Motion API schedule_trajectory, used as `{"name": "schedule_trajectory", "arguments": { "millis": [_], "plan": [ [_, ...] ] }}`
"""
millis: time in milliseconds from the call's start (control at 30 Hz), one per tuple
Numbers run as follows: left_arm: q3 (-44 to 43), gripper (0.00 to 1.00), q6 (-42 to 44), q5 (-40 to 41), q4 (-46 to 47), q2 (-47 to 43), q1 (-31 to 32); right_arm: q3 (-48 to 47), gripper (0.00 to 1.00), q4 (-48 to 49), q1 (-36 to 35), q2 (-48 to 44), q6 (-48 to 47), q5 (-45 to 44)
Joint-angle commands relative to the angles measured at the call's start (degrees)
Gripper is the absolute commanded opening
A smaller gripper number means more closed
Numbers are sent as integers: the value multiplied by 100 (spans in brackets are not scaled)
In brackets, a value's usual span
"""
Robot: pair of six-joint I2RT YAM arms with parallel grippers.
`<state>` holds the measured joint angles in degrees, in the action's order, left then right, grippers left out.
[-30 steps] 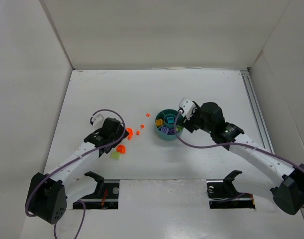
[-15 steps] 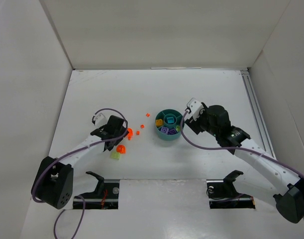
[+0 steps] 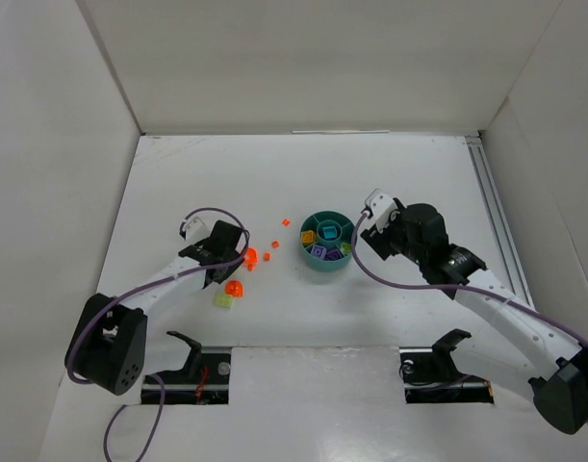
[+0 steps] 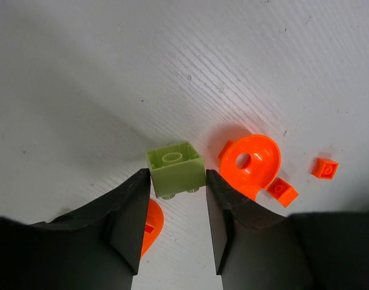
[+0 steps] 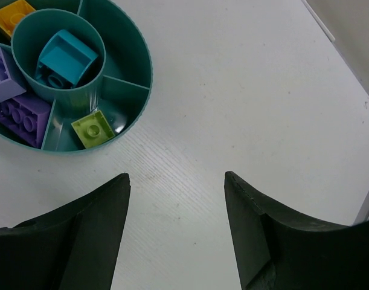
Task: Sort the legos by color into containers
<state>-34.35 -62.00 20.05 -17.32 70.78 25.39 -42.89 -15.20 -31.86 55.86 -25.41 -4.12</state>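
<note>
Gripping lime brick (image 4: 175, 166) in my left pincer (image 4: 177, 181); next lift, carry to dish (image 3: 322, 267) wedge holding lime piece (image 5: 92, 128); right pincer (image 5: 175, 181) released.

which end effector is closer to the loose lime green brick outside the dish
left. the left end effector has a finger on each side of the loose lime green brick; the right end effector is well away, open beside the teal dish
</note>
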Motion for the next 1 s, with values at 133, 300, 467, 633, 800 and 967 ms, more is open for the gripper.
{"name": "schedule_trajectory", "arguments": {
  "millis": [133,300,467,633,800,967],
  "plan": [
    [-37,29,-14,78,10,-284,-25,9,69,52,39,-57,106,-63],
    [-317,25,406,7,62,-722,106,61,70,52,39,-355,395,-491],
    [-502,25,1493,-308,1071,-1293,642,62,79,-508,468,-409,1080,-1573],
    [-941,23,2498,-564,2012,-1296,1643,9,91,-879,1224,-462,1530,-1566],
    [-1723,23,3325,-406,2444,-332,2488,115,95,-879,1875,-462,1461,-908],
    [-2767,23,4045,-573,2497,663,2997,115,98,-827,2069,-400,1284,-616]
  ]
}}
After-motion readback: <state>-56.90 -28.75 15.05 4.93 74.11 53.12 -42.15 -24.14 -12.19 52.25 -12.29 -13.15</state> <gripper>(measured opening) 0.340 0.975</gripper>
